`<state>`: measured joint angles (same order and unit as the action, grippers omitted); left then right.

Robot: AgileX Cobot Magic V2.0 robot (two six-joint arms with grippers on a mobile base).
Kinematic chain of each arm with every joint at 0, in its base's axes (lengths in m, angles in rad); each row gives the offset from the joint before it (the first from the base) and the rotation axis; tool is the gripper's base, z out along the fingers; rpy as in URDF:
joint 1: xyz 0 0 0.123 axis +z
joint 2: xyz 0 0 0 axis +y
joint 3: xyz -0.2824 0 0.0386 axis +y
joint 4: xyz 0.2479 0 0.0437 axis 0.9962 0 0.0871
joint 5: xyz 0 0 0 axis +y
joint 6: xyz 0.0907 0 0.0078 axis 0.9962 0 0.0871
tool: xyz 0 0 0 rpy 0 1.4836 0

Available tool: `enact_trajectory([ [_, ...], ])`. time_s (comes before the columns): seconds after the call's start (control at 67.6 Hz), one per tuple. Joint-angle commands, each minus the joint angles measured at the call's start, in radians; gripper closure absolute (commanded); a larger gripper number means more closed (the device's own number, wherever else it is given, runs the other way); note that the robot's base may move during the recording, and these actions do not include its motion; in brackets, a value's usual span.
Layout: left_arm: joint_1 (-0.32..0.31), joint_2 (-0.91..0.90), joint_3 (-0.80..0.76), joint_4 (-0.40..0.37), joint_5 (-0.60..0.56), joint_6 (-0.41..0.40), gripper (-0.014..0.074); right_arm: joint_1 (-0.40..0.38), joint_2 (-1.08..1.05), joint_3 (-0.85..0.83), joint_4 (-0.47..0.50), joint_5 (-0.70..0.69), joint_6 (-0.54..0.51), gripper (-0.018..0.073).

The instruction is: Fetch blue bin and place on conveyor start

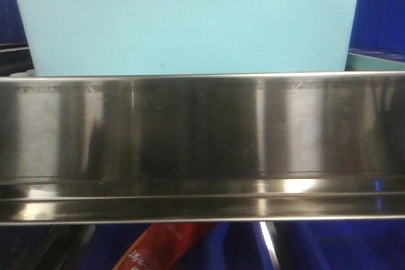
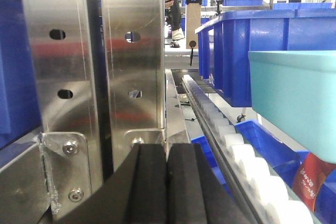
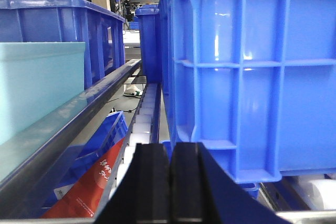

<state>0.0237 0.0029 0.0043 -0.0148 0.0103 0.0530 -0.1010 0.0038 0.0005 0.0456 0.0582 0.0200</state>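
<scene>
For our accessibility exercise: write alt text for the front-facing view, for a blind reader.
A pale turquoise bin sits behind a shiny steel rail spanning the picture. Dark blue crates flank it; a red packet shows below.

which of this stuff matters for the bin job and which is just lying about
For the job: blue bin; left gripper and right gripper, both shut, holding nothing. The conveyor start is not in view.

Just lying about: dark blue ribbed crates, steel shelf rail, red packet, white rollers.

A steel rail crosses below the blue bin's front, with dark blue crates close on both sides
</scene>
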Motion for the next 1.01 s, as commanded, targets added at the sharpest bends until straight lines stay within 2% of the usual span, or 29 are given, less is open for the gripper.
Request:
enact_trajectory([
  [0.0, -0.006, -0.003, -0.004, -0.007, -0.029, 0.003, 0.0707, -0.005, -0.004, -0.001, 0.003, -0.027, -0.005, 0.0721],
  [0.192, -0.006, -0.003, -0.004, -0.007, -0.082, 0.003, 0.0707, -0.005, -0.004, -0.001, 0.003, -0.066, -0.005, 0.0721],
  [0.296, -0.006, -0.003, -0.004, -0.062, -0.167, -0.001, 0.0707, -0.005, -0.004, -0.001, 0.008, -0.111, -0.005, 0.0721],
  [0.385, -0.006, -0.003, -0.018, -0.066, -0.203, -0.001, 0.0707, -0.005, -0.004, -0.077, 0.014, -0.098, -0.005, 0.0721],
  [0.444, -0.006, -0.003, -0.066, -0.066, -0.173, -0.001, 0.0707, -0.005, -0.004, -0.165, 0.014, -0.044, -0.005, 0.0721],
  [0.533, -0.006, -0.003, -0.194, -0.048, -0.035, -0.001, 0.0703, -0.005, -0.004, -0.309, 0.036, 0.059, -0.005, 0.0721],
  [0.622, -0.006, 0.034, -0.324, -0.032, 0.111, -0.001, 0.0631, -0.005, 0.054, -0.451, 0.039, 0.170, -0.005, 0.0704],
  [0.666, -0.006, 0.069, -0.395, -0.032, 0.181, -0.001, 0.0567, -0.005, 0.098, -0.515, 0.039, 0.232, -0.005, 0.0661],
  [0.74, -0.006, 0.127, -0.485, -0.032, 0.253, -0.001, 0.0430, -0.005, 0.167, -0.614, 0.039, 0.295, -0.005, 0.0516],
  [0.814, -0.006, 0.195, -0.558, -0.032, 0.282, -0.001, 0.0266, -0.005, 0.239, -0.688, 0.039, 0.327, -0.005, 0.0316],
  [0.903, -0.006, 0.269, -0.607, -0.031, 0.282, -0.001, 0.0148, -0.005, 0.310, -0.735, 0.039, 0.330, -0.005, 0.0095],
  [0.947, -0.014, 0.297, -0.624, -0.031, 0.288, -0.001, 0.0108, -0.005, 0.344, -0.738, 0.007, 0.308, -0.005, -0.0012],
  [0.992, -0.033, 0.319, -0.642, -0.031, 0.301, -0.001, 0.0077, -0.005, 0.370, -0.742, -0.003, 0.285, -0.005, -0.0010],
])
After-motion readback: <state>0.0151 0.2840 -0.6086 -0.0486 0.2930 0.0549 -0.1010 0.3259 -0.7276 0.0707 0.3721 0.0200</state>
